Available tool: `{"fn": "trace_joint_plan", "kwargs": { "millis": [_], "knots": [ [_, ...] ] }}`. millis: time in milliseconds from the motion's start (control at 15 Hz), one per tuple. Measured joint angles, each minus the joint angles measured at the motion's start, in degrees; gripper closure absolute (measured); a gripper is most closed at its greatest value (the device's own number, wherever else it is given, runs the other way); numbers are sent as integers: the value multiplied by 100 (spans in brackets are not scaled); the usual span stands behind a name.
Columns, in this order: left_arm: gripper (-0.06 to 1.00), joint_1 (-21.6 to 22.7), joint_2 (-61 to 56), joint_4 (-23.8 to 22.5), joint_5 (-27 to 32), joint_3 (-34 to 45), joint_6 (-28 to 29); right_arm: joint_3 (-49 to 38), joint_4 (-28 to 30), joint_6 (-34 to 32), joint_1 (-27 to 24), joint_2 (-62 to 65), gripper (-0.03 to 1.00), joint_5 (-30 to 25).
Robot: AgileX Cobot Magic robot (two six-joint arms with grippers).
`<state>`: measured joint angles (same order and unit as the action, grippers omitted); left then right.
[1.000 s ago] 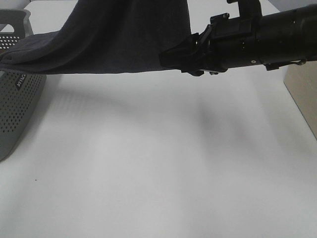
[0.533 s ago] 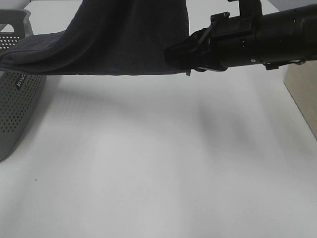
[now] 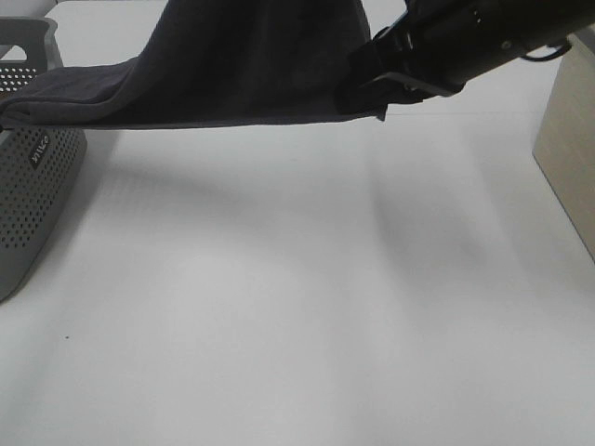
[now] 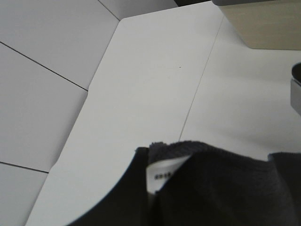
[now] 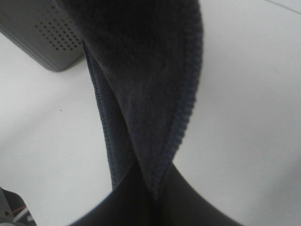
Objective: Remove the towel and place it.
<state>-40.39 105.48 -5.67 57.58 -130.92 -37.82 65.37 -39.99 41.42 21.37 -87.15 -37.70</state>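
The dark charcoal towel point(image 3: 232, 74) hangs stretched in the air across the top of the exterior view, with its left end still lying on the grey perforated basket point(image 3: 28, 204). My right gripper point(image 3: 367, 88) is shut on the towel's right hemmed edge; its wrist view shows the towel point(image 5: 141, 70) pinched at the gripper point(image 5: 153, 197). My left gripper is out of the exterior view. In its wrist view the gripper point(image 4: 155, 202) is shut on a towel corner point(image 4: 221, 188) with a white label point(image 4: 164, 172).
The white table point(image 3: 279, 307) lies below the towel. A light wooden box point(image 3: 567, 158) stands at the right edge and also shows in the left wrist view point(image 4: 263, 23). The basket shows in the right wrist view point(image 5: 42, 28).
My right gripper has moved up and to the right with the towel's edge, and the arm now tilts upward. The towel's lower edge hangs higher.
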Motion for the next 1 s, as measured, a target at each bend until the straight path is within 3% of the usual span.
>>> {"fn": "trace_joint_plan", "kwargs": {
  "millis": [67, 267, 400, 467, 733, 1000],
  "knots": [
    [94, 0, 0, -109, 0, 0, -138, 430, 900, -905, 0, 0, 96, -378],
    [94, 0, 0, -550, -103, 0, -235, 1581, 2573, -2229, 0, 0, 96, -1209],
    [94, 0, 0, -842, -384, 0, -235, 2406, 3380, -2630, 0, 0, 96, -1639],
    [94, 0, 0, -1140, -877, 0, -120, 3146, 3890, -2670, 0, -34, 96, -1765],
    [94, 178, 0, -1639, -1811, 0, 504, 4251, 4389, -2670, 0, -395, 96, -1713],
    [94, 796, 0, -1696, -2573, 0, 1312, 4607, 4922, -2670, 0, -544, 96, -653]
  ]
}}
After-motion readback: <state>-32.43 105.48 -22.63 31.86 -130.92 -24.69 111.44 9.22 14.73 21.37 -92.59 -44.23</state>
